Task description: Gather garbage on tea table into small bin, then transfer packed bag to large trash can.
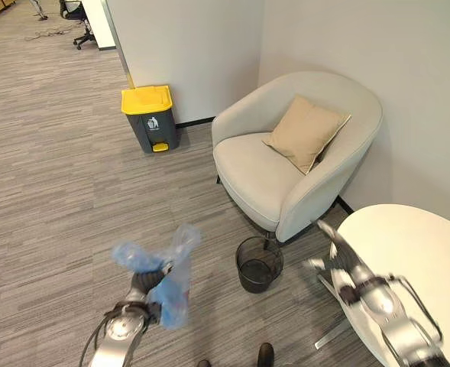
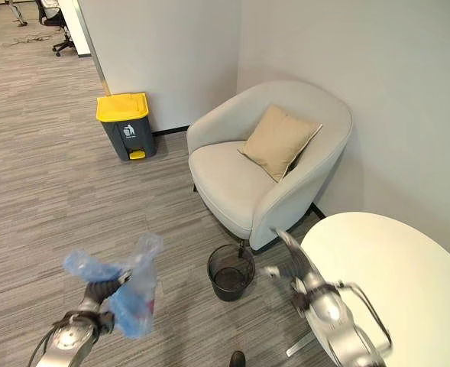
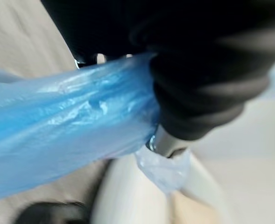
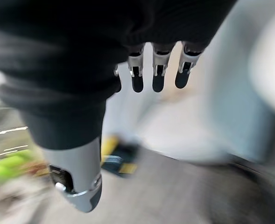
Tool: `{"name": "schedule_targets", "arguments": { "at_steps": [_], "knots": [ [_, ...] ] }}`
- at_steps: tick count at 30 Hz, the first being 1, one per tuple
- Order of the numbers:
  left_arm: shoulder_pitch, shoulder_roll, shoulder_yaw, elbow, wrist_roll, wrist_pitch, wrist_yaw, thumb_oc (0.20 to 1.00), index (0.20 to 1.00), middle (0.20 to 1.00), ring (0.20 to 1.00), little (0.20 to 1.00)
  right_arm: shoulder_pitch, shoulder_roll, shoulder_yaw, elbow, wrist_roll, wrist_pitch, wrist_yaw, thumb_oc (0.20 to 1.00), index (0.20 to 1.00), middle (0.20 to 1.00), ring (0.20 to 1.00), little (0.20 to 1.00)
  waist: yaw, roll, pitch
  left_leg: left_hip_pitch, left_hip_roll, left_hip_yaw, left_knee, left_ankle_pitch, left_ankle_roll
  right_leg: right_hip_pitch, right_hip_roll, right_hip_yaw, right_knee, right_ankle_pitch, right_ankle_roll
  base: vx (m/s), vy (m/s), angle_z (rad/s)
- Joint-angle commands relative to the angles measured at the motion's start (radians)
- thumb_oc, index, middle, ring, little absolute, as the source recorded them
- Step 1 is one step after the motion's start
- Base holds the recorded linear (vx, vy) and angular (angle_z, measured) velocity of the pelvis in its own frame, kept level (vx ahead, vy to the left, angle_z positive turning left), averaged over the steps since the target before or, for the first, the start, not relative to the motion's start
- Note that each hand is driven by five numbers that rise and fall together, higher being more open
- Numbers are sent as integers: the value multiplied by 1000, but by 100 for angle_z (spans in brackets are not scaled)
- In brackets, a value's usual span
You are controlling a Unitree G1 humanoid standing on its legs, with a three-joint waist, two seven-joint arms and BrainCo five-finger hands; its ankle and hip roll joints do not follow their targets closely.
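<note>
Beige armchair [image 1: 286,164] – tan cushion [image 1: 305,130] on seat

Carpet floor [image 1: 49,191] carries: yellow-lidded can [image 1: 150,118] by the wall, armchair [image 1: 293,157] in the corner, small black bin [image 1: 258,264] just before it. White table [image 1: 416,260] right, top bare.

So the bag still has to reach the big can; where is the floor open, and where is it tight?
Open carpet runs from the left robot hand holding the blue bag to the yellow-lidded can. It is tight where the small black bin sits between the armchair and the white table.
</note>
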Motion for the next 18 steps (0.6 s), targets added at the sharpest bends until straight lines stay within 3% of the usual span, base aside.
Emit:
{"name": "schedule_targets", "arguments": {
  "at_steps": [1,7,15,18],
  "knots": [
    [-20,52,51,7,-46,-48,-29,200,200,200,200,200,-39,34,-26,-24,73,-25,11,1000,1000,1000,1000,1000,-8,-37,-27,-17,-28,-32,-1,-78,-20,66,-39,50,48,-180,107,0,0,0],
    [37,37,111,56,-68,-41,-50,200,200,200,200,200,-7,39,-59,79,73,-20,20,1000,1000,1000,1000,1000,7,-39,-3,-20,-27,-53,29,-84,-17,72,-37,55,61,-198,99,-16,-13,1],
    [2,28,101,81,-89,-46,-37,200,200,200,200,200,-36,34,-71,128,80,-26,-11,1000,1000,1000,1000,1000,32,-52,69,-162,-34,-68,182,-98,-36,33,-51,12,74,-197,85,-102,-26,19],
    [-29,28,82,74,-93,-50,-29,200,200,200,200,200,-38,39,-76,152,83,-23,-38,1000,1000,1000,1000,1000,35,-54,87,-214,-18,-13,216,-94,-43,15,-68,-39,66,-191,85,-67,-4,35]
  ]
}}
